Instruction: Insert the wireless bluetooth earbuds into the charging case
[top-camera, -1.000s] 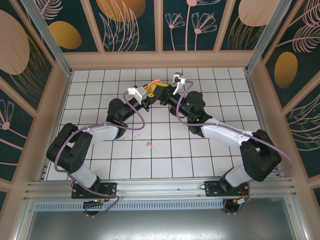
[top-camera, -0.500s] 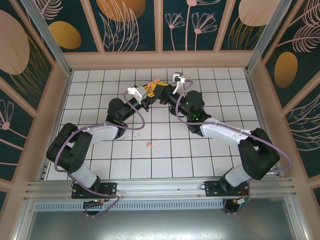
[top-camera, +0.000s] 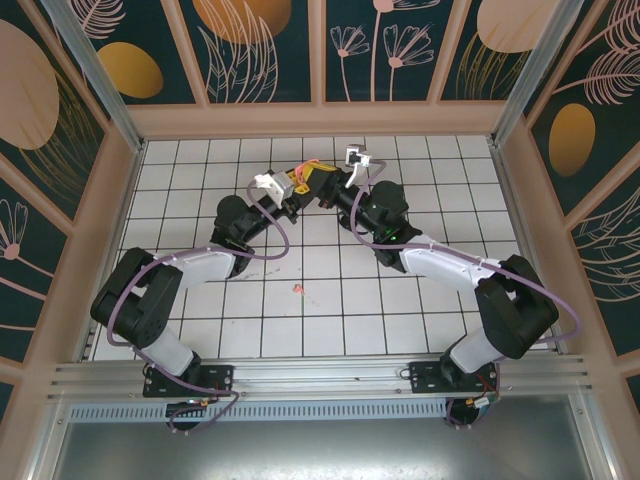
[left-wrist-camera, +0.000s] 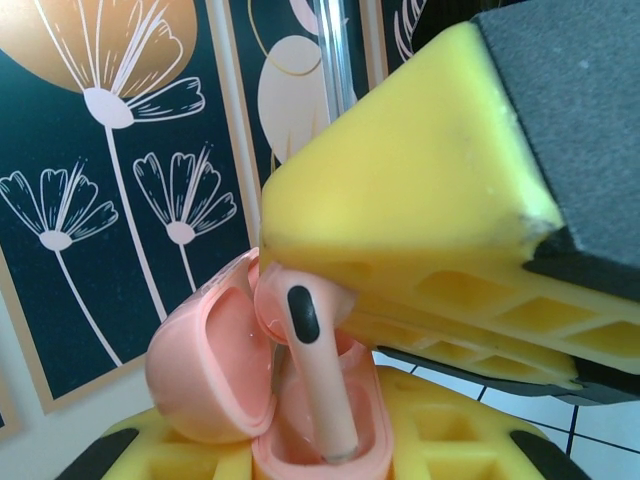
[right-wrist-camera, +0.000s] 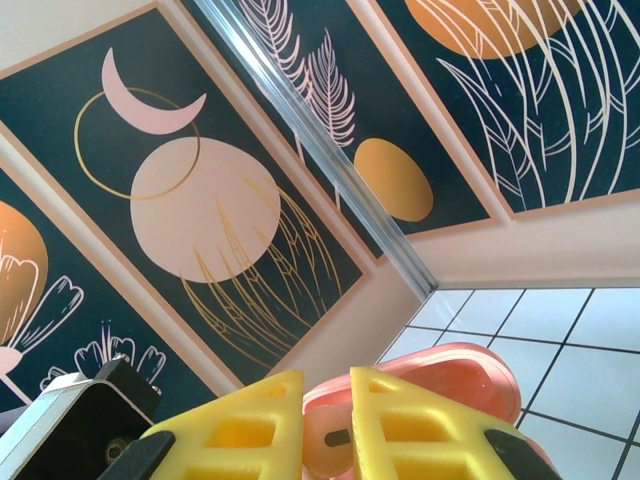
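Note:
My left gripper (left-wrist-camera: 310, 455) is shut on the base of a salmon charging case (left-wrist-camera: 205, 365), whose lid stands open to the left. A salmon earbud (left-wrist-camera: 318, 385) stands with its stem down inside the case's well. My right gripper (right-wrist-camera: 328, 440) is shut on that earbud's head (right-wrist-camera: 322, 447), and the open case lid (right-wrist-camera: 455, 375) shows behind its fingers. In the top view both grippers meet above the far middle of the tiled floor, the left gripper (top-camera: 295, 183) beside the right gripper (top-camera: 322, 179), with the case (top-camera: 311, 164) between them.
A second salmon earbud (top-camera: 299, 290) lies on the white tiled floor (top-camera: 400, 290) in the middle, nearer the arm bases. Patterned walls (top-camera: 260, 50) and aluminium posts enclose the floor on three sides.
The right arm has edged slightly toward the left gripper, and its fingers have narrowed on the earbud. The left arm holds still with the case.

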